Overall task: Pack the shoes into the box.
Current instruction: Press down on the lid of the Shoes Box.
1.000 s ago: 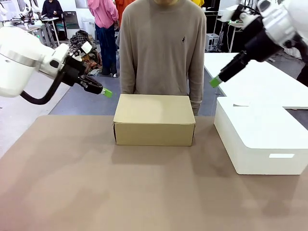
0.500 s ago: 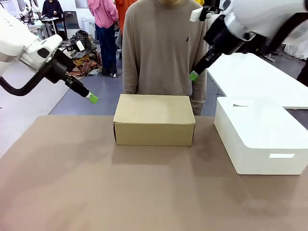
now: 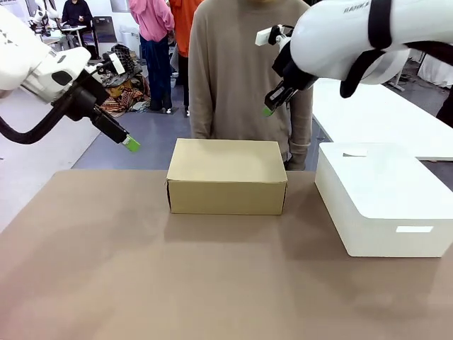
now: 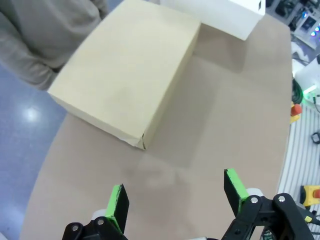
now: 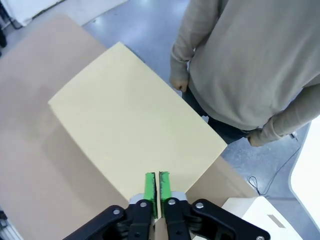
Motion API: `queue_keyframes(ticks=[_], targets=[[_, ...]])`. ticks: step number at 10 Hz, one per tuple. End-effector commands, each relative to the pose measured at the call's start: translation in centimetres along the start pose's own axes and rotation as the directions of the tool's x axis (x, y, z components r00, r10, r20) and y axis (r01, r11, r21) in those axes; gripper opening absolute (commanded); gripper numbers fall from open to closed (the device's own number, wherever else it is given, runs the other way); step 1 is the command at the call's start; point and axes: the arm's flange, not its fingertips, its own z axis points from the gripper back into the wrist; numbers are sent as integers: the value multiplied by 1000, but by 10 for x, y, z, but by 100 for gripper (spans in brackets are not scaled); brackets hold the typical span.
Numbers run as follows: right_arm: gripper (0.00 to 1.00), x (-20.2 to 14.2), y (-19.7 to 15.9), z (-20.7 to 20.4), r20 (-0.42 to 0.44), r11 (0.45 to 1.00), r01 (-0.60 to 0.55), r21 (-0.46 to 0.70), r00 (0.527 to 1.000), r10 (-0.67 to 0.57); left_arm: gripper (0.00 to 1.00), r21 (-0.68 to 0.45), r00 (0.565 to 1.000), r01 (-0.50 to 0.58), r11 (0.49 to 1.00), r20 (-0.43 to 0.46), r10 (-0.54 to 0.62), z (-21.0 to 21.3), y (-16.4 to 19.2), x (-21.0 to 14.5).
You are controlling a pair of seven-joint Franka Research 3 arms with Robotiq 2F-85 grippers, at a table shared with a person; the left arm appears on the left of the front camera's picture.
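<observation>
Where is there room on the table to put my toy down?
The table is bare in front of the tan box and to its left. The right side is crowded by the white box, with a narrow gap between the boxes.

text: partial dark grey lettering | on: right arm (image 3: 354, 42) | legibility: unclear

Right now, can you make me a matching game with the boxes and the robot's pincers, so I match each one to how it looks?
Things:
1. flat-lidded tan cardboard box
2. big white rounded-edge box
3. left pincer
4. right pincer

States:
A. green pads pressed together
B. green pads wide apart
C. lid closed, in front of the person
D. near the table's right edge

Pairs: 1-C, 2-D, 3-B, 4-A
</observation>
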Motion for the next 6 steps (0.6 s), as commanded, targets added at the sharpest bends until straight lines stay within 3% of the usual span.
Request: queue_keyframes(ticks=[1, 4, 6], targets=[[0, 12, 1, -11, -17, 998, 39, -50, 999, -40, 100, 51, 998, 53, 997, 24, -54, 1, -13, -10], [0, 1, -1, -15, -21, 999, 22, -26, 1000, -22, 100, 94, 991, 110, 989, 62, -116, 3, -20, -8], [0, 1, -1, -15, -21, 999, 22, -26, 1000, -22, 100, 47, 998, 51, 998, 36, -52, 3, -19, 0]])
